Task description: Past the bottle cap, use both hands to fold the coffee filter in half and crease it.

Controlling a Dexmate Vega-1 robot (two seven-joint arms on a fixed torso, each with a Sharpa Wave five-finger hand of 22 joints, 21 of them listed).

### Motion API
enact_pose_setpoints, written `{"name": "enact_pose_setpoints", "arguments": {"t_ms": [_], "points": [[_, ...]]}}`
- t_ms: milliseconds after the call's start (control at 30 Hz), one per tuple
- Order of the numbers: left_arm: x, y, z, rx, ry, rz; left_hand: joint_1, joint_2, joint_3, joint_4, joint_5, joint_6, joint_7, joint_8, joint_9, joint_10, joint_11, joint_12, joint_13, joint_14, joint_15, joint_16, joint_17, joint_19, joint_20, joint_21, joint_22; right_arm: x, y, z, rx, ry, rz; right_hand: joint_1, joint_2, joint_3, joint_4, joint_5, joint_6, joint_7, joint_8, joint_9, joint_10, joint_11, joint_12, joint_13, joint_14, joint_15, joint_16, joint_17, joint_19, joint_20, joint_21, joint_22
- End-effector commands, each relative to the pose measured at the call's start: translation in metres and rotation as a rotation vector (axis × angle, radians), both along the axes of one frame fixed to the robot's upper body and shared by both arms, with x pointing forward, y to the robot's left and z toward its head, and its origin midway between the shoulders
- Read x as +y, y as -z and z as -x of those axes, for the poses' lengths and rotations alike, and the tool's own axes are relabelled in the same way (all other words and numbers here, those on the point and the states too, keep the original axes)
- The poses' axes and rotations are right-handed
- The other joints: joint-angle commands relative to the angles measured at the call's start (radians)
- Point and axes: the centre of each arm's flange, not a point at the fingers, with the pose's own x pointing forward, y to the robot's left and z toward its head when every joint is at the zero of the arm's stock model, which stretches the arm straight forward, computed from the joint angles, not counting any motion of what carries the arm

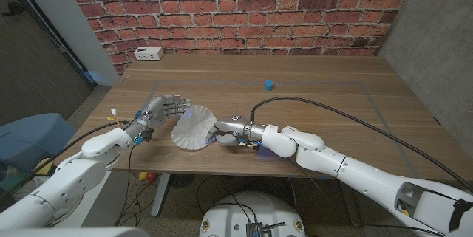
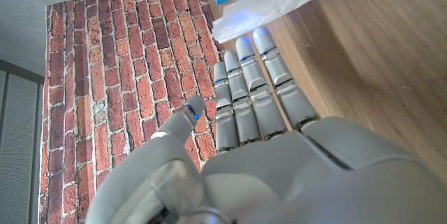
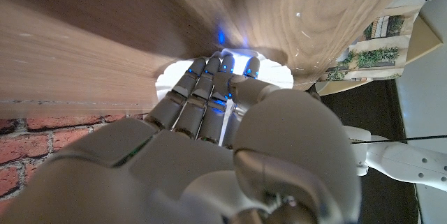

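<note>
Pinching the near edge of the white pleated paper coffee filter (image 1: pixel 190 129) with the right hand (image 1: pixel 229 132), fingers clamped on the paper down at the wooden table (image 1: pixel 325 111). Left hand (image 1: pixel 159 111) just beside the filter's far-left rim, fingers straight and close together, grasping nothing. Small blue bottle cap (image 1: pixel 269 84) well apart, farther back. White box (image 1: pixel 148 53) by the brick wall.

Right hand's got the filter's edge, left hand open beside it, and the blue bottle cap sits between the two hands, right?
Not quite: the blue bottle cap is not between the hands. The head view shows it farther back on the table, beyond the coffee filter. The rest stands: the right hand holds the filter's edge, and the left hand is open beside it.
</note>
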Motion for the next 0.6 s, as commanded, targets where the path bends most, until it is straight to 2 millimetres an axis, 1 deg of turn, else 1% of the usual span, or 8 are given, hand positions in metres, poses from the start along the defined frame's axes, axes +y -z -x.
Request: {"name": "enact_pose_setpoints", "arguments": {"t_ms": [33,167,233,333,367,400,467,600], "points": [[-0.007,-0.017,0.005,-0.006,-0.037,-0.156,-0.012,0.004,0.012,0.013,0.005,-0.038,0.006,-0.023,0.005,-0.043,0.033,-0.037,0.002,-0.047,0.025,-0.033,0.002,0.009,0.006,0.009,0.000,-0.005,0.000,-0.004,0.003,0.017,-0.014,-0.010,0.006,-0.003,-0.004,0.005,0.012,-0.001,-0.005,0.002,0.009,0.005,0.000,0.003,0.005,-0.014,-0.003,0.002,0.006,0.007,0.009,0.001],[-0.008,-0.022,0.006,0.033,-0.110,-0.294,-0.009,0.010,0.029,0.012,0.013,-0.071,0.011,-0.032,0.007,-0.109,0.072,-0.074,0.004,-0.121,0.049,-0.059,0.002,-0.020,0.035,-0.006,-0.007,-0.007,-0.001,-0.005,0.000,0.021,-0.027,-0.011,0.007,-0.005,-0.005,0.004,0.012,0.002,-0.006,0.002,0.011,0.004,-0.001,0.003,0.007,-0.014,-0.004,0.002,0.006,0.007,0.009,0.000],[-0.009,-0.025,0.006,0.068,-0.135,-0.368,0.019,0.022,0.060,-0.010,0.030,-0.071,0.016,-0.026,0.010,-0.143,0.090,-0.087,0.006,-0.154,0.059,-0.062,0.000,-0.028,0.050,-0.013,-0.012,-0.009,-0.001,-0.005,-0.002,0.022,-0.034,-0.012,0.007,-0.004,-0.005,0.004,0.013,0.002,-0.007,0.002,0.011,0.004,-0.002,0.003,0.009,-0.010,-0.005,0.001,0.006,0.007,0.009,0.000],[-0.011,-0.025,0.001,0.134,-0.123,-0.432,0.090,0.029,0.115,-0.066,0.073,-0.062,0.022,-0.014,0.031,-0.222,0.111,-0.101,0.009,-0.235,0.077,-0.065,0.000,-0.028,0.068,-0.025,-0.018,-0.010,-0.002,-0.005,-0.006,0.022,-0.040,-0.013,0.007,-0.003,-0.007,0.005,0.011,0.001,-0.009,0.002,0.011,0.005,-0.003,0.003,0.005,-0.008,-0.010,-0.001,0.006,0.008,0.009,0.000],[-0.012,-0.024,-0.002,0.152,-0.101,-0.427,0.128,0.031,0.134,-0.081,0.095,-0.113,0.021,-0.027,0.043,-0.256,0.111,-0.099,0.011,-0.262,0.082,-0.059,0.003,-0.027,0.076,-0.031,-0.020,-0.010,-0.002,-0.005,-0.006,0.022,-0.041,-0.013,0.007,-0.003,-0.008,0.005,0.010,0.001,-0.009,0.002,0.011,0.005,-0.004,0.003,0.005,-0.010,-0.011,-0.001,0.006,0.008,0.010,0.000],[-0.012,-0.021,-0.005,0.170,-0.075,-0.417,0.157,0.031,0.141,-0.085,0.112,-0.182,0.003,-0.039,0.051,-0.289,0.115,-0.099,0.013,-0.288,0.090,-0.055,0.007,-0.019,0.075,-0.034,-0.021,-0.010,-0.002,-0.005,-0.007,0.023,-0.042,-0.013,0.007,-0.002,-0.009,0.005,0.011,0.000,-0.010,0.002,0.008,0.004,-0.006,0.003,0.005,-0.010,-0.013,-0.002,0.006,0.009,0.010,0.000],[-0.014,-0.018,-0.011,0.195,-0.033,-0.402,0.201,0.029,0.138,-0.083,0.134,-0.302,-0.017,-0.048,0.056,-0.329,0.118,-0.093,0.016,-0.307,0.085,-0.045,0.012,-0.017,0.079,-0.044,-0.021,-0.010,-0.002,-0.005,-0.009,0.023,-0.046,-0.014,0.007,-0.002,-0.009,0.005,0.012,0.000,-0.010,0.002,0.008,0.003,-0.006,0.003,0.004,-0.011,-0.014,-0.002,0.006,0.009,0.010,0.000],[-0.017,-0.014,-0.017,0.207,0.009,-0.375,0.224,0.030,0.128,-0.068,0.148,-0.405,-0.027,-0.048,0.053,-0.329,0.118,-0.083,0.017,-0.286,0.065,-0.029,0.017,0.002,0.060,-0.045,-0.020,-0.011,-0.003,-0.006,-0.010,0.026,-0.051,-0.015,0.008,-0.003,-0.010,0.005,0.010,0.000,-0.012,0.002,0.009,0.002,-0.008,0.003,0.003,-0.011,-0.016,-0.002,0.006,0.009,0.010,-0.001]]}}
